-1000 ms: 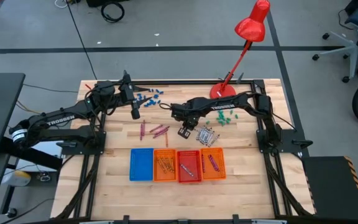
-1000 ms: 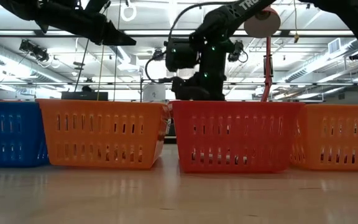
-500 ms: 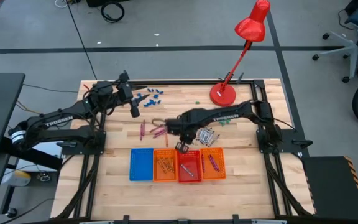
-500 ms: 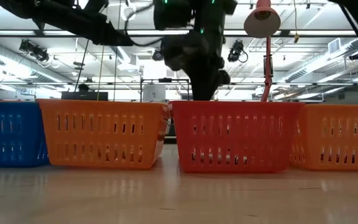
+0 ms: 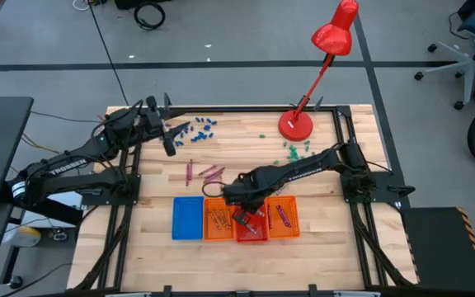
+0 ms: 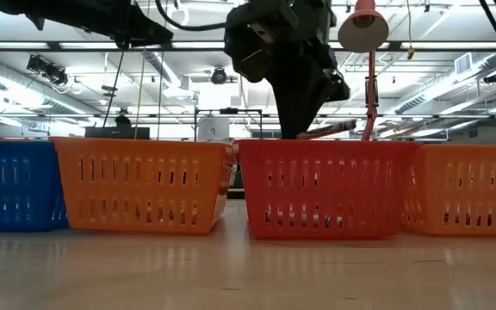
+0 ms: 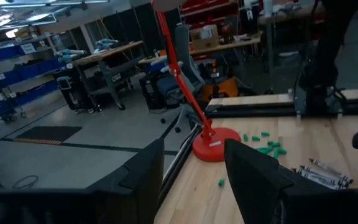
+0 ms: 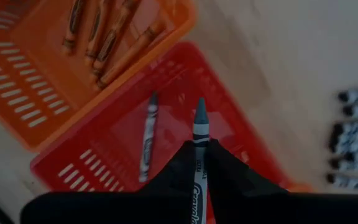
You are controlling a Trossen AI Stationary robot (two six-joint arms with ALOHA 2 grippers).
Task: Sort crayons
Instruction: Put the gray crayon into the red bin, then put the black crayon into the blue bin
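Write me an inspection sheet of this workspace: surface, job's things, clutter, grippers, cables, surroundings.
Surface: light wooden table, bare at the near edge.
Job's things: row of small plastic trays, blue, orange, red, orange; loose magenta crayons; grey crayons beside the red tray.
Clutter: stubby blue bits, stubby green bits, red desk lamp.
Grippers: right gripper over the red tray, jaws shut on a grey crayon; left gripper raised at the far left.
Cables: black cable on the floor.
Surroundings: workshop benches and shelves.
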